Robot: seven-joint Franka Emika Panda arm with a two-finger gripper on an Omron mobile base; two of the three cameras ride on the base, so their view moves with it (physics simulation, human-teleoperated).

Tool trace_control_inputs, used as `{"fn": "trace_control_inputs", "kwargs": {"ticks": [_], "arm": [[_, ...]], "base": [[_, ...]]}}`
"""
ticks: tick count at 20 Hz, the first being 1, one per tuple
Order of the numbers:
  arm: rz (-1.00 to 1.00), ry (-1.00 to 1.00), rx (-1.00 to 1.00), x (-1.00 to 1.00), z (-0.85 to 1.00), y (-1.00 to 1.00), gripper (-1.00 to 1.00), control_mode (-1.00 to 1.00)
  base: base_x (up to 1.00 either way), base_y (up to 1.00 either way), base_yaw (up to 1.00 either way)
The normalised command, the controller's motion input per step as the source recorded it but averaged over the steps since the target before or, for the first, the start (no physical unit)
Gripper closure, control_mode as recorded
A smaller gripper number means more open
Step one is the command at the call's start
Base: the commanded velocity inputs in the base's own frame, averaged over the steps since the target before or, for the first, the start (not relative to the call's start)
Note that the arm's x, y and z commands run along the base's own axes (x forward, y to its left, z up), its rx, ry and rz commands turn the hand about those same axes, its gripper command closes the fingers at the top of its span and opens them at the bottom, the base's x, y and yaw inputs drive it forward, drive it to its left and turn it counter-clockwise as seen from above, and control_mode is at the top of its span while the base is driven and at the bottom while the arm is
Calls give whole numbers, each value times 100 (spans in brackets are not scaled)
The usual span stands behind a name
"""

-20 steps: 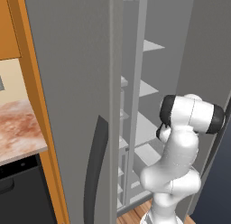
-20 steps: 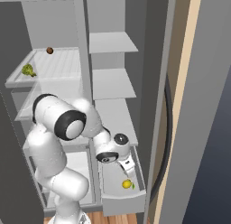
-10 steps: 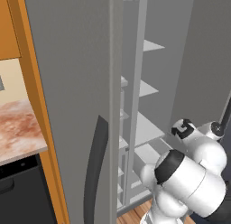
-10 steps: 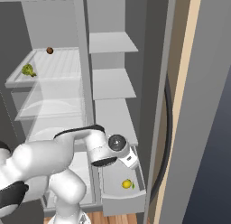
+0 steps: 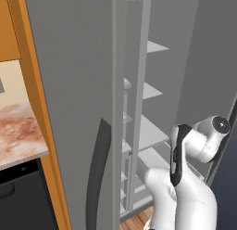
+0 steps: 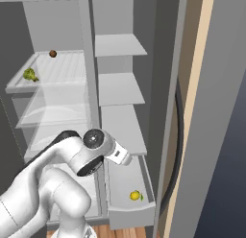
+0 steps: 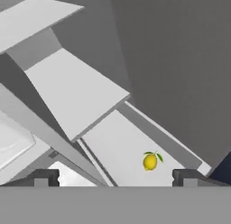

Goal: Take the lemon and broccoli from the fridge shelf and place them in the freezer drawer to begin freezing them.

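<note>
Green broccoli (image 6: pixel 30 75) sits at the left edge of the fridge shelf (image 6: pixel 72 78), lemon (image 6: pixel 135 196) already in the freezer drawer (image 6: pixel 129 214). Gripper (image 7: pixel 115 177) jaws wide, empty. Broccoli probably light, lumpy; pinch its crown.

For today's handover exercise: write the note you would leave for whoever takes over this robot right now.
Gripper: open, holding nothing, looking down toward the freezer drawer.
Lemon: lying loose in the drawer; that half is done.
Broccoli: on the upper left fridge shelf, near its front left corner; a small brown item sits further back.
Left: fetch the broccoli and put it in the drawer beside the lemon.
</note>
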Motion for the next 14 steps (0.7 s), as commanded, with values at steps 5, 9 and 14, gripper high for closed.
{"fn": "trace_control_inputs", "kwargs": {"ticks": [5, 9, 14], "arm": [[7, 29, -18, 4, 39, 71, -100, -100], [0, 7, -3, 4, 1, 14, -100, -100], [0, 0, 0, 0, 0, 0, -100, -100]], "base": [[0, 0, 0], [0, 0, 0], [0, 0, 0]]}}
